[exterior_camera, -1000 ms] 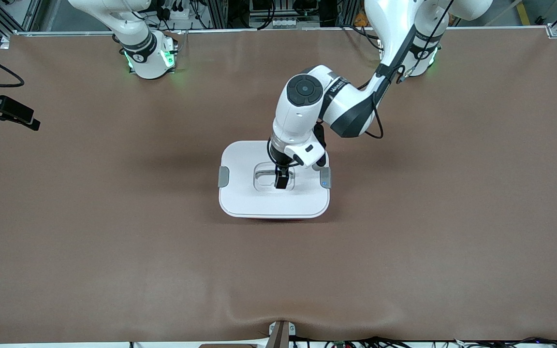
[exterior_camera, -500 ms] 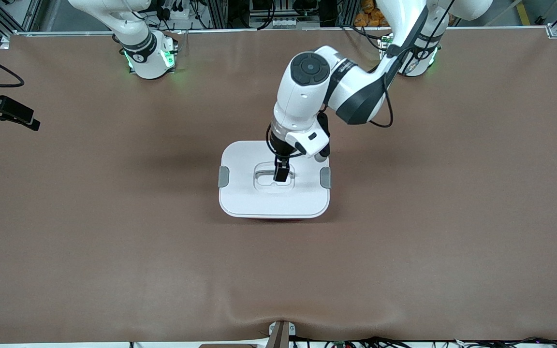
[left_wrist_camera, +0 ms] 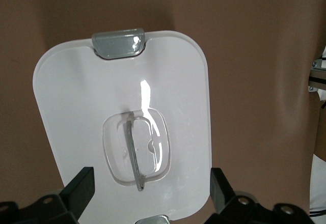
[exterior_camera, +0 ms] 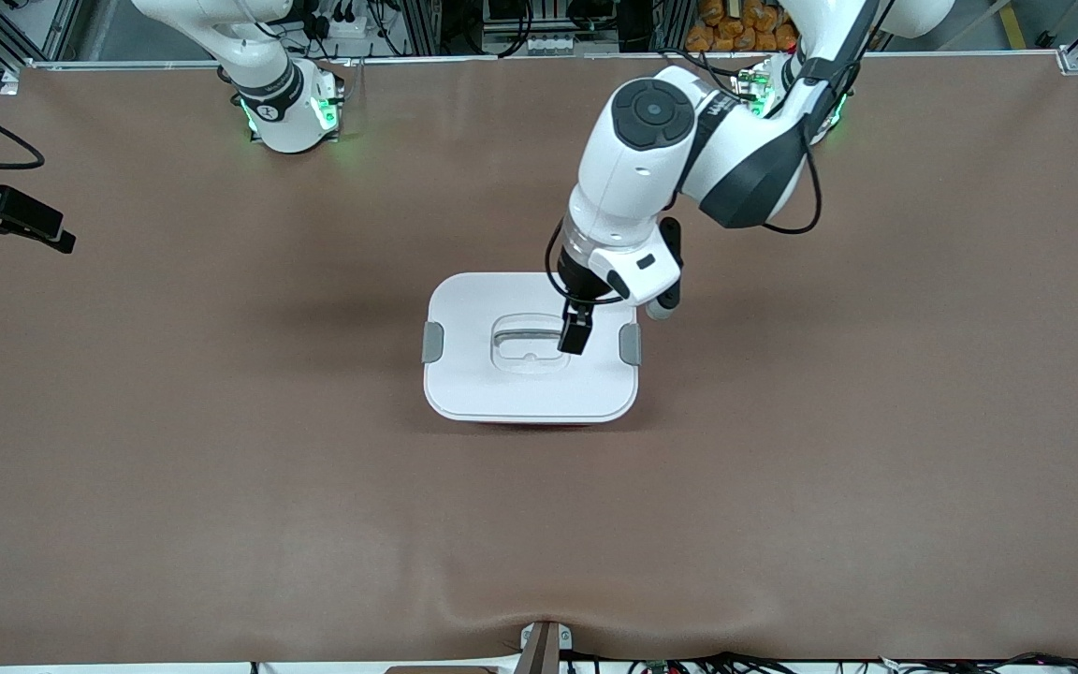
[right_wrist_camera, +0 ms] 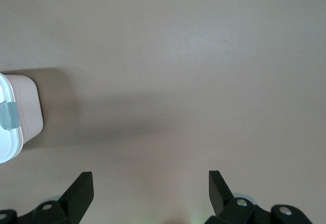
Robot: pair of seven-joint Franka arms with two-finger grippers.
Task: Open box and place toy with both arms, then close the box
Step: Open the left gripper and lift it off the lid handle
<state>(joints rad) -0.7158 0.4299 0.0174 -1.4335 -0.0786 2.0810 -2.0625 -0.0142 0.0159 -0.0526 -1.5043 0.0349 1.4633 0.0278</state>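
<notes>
The box [exterior_camera: 502, 384] stands mid-table with its white lid on, and a grey clip [exterior_camera: 432, 342] shows at each end. Its recessed handle [exterior_camera: 525, 332] lies flat. My left gripper [exterior_camera: 575, 332] hangs open above the lid, over the end of the handle recess toward the left arm's base, holding nothing. The left wrist view looks down on the lid [left_wrist_camera: 76, 91], the handle [left_wrist_camera: 135, 152] and both clips [left_wrist_camera: 118, 43], with the left gripper [left_wrist_camera: 151, 186] spread wide. My right gripper [right_wrist_camera: 150, 191] is open over bare table, with the box [right_wrist_camera: 20, 112] at the edge. The toy is out of view.
My right gripper sticks in over the table's edge at the right arm's end. The right arm's base [exterior_camera: 286, 112] and the left arm's base [exterior_camera: 820, 112] stand along the table edge farthest from the front camera.
The left arm has lifted and drawn back toward its base. Its gripper has slid from the middle of the handle to the recess's end, staying open. The box has not moved.
</notes>
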